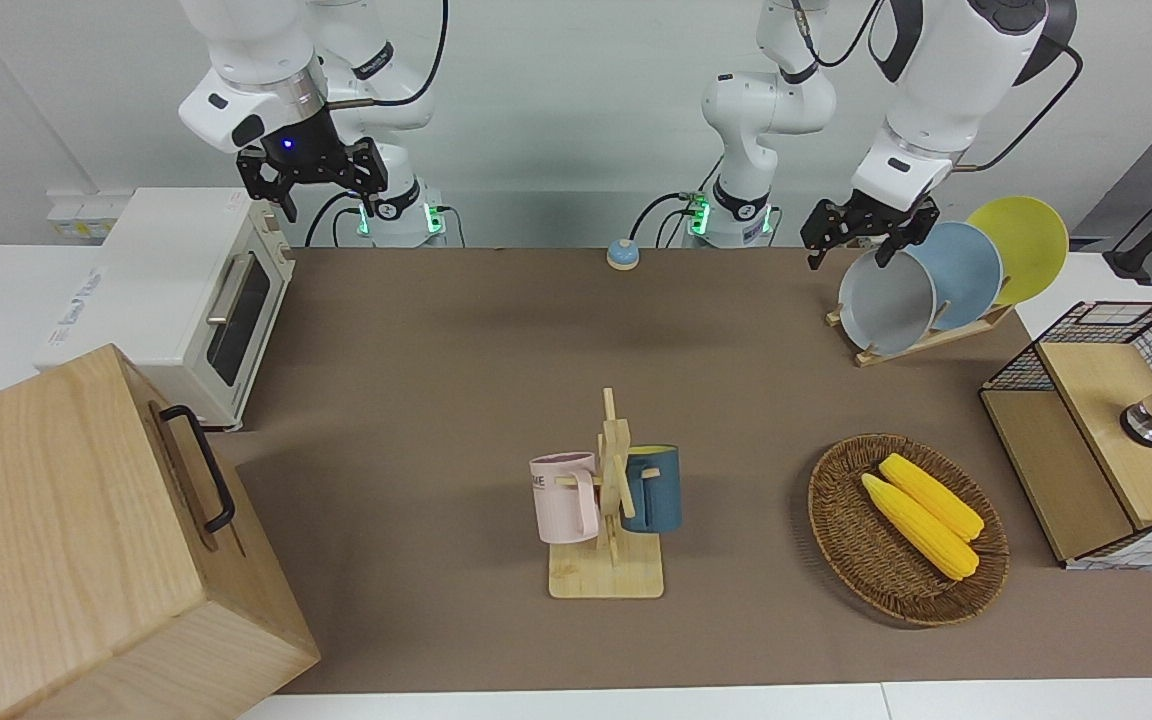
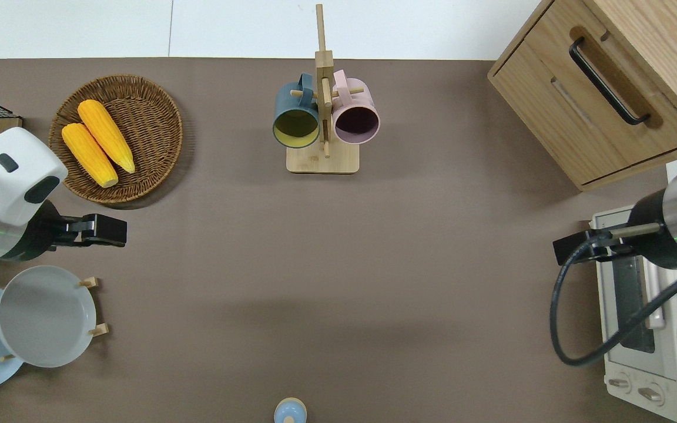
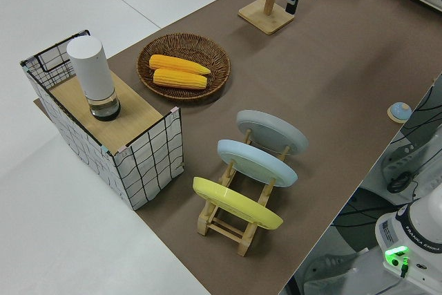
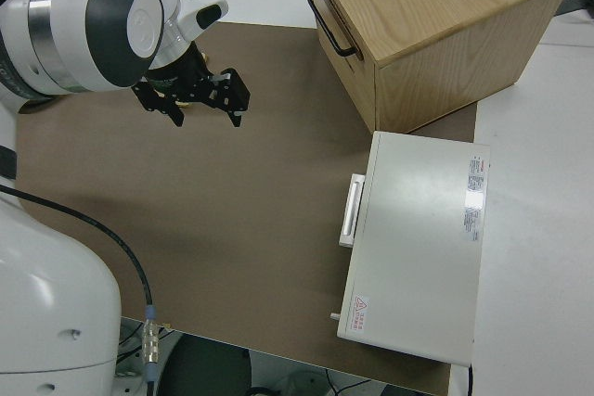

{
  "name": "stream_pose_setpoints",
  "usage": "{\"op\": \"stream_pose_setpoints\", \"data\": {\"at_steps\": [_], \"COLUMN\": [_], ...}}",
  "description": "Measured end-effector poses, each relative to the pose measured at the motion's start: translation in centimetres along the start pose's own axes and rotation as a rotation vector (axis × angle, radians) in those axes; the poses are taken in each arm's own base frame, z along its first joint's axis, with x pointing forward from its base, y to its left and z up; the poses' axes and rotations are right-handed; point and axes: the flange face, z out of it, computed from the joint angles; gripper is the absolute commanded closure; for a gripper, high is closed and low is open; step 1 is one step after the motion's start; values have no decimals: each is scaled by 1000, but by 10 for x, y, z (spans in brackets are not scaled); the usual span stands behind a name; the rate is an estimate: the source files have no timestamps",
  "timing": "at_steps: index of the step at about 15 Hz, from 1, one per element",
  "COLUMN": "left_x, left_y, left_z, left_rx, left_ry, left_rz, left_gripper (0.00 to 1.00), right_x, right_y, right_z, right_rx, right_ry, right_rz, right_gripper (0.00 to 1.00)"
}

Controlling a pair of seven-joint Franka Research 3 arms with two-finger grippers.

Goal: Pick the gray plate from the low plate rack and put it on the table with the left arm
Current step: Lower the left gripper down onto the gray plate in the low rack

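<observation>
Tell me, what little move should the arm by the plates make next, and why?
Probably lower the open left gripper onto the gray plate's top rim. The plate still stands in the low plate rack, ungripped, with the fingers just above its edge. The right arm is parked.

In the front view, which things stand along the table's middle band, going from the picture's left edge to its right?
Wooden cabinet → pink mug → mug stand → dark blue mug → wicker basket holding corn cobs.

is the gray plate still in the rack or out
In the rack: the gray plate stands on edge between the rack's pegs, ungripped.
</observation>
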Motion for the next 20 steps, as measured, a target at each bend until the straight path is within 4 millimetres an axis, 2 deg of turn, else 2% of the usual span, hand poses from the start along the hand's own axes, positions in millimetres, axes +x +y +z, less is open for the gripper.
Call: {"op": "stream_pose_setpoints", "data": {"at_steps": [15, 18, 20], "left_x": [3, 5, 6], "left_y": [-2, -13, -29], "left_z": [8, 16, 31], "left_rx": [-4, 53, 155], "left_ry": [-17, -27, -53], "left_rz": [-33, -42, -43], "left_gripper": [2, 2, 2], "right_x": [0, 0, 0], "right_y": [0, 0, 0], "right_z": [0, 0, 0], "right_rx": [0, 0, 0], "right_ry": [0, 0, 0], "right_rz": [0, 0, 0], "right_gripper": [13, 11, 13]}}
